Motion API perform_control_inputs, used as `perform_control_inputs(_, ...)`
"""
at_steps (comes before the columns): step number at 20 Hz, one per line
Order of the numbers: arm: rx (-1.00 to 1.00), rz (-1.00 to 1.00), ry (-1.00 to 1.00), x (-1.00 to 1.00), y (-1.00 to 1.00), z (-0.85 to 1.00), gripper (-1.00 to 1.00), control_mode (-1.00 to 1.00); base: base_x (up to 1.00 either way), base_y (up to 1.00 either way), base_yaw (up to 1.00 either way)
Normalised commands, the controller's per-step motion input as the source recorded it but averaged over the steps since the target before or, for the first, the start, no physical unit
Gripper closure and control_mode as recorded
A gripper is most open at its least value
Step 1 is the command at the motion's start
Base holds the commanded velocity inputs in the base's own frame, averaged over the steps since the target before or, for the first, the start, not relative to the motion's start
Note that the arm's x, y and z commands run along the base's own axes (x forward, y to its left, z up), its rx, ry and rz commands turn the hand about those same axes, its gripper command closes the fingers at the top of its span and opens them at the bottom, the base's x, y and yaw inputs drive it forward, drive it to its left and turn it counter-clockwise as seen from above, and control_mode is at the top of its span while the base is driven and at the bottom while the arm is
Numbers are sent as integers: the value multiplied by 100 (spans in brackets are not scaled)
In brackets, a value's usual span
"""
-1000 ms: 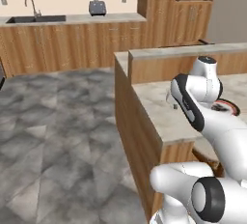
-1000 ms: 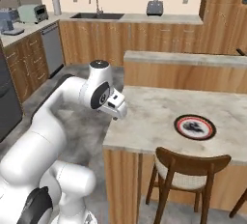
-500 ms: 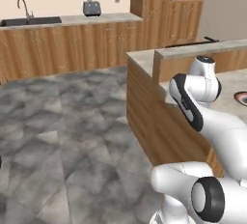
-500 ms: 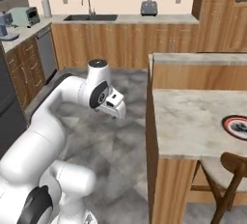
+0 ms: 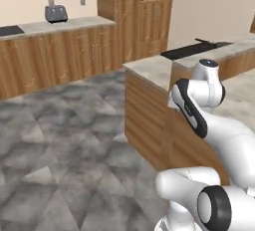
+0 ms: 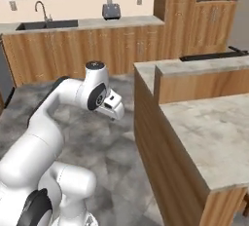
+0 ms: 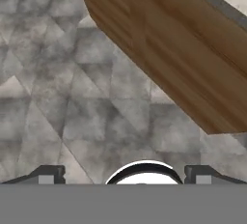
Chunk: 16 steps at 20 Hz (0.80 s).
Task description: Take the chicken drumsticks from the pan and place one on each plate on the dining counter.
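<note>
While folded, pincer [image 7: 124, 174] spread, faces floor [image 7: 72, 97].

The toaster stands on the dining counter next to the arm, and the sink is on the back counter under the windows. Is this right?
Not quite. The toaster stands on the back counter against the wall, not on the dining counter. The right base view shows it there, to the right of the sink, which is indeed on the back counter under the windows.

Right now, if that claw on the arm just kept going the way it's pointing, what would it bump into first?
Most likely the grey tiled floor. The gripper points down at it, with nothing between. The dining counter has its wood side off to one side, though depth is hard to judge.
</note>
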Motion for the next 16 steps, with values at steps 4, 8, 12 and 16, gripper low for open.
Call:
perform_control_inputs(4, 0, 0, 0, 0, 0, 0, -100, 100, 100, 100, -46)
perform_control_inputs(8, 0, 0, 0, 0, 0, 0, -100, 100, 100, 100, -47)
perform_control_inputs(12, 0, 0, 0, 0, 0, 0, -100, 100, 100, 100, -47)
perform_control_inputs(16, 0, 0, 0, 0, 0, 0, -100, 100, 100, 100, -46)
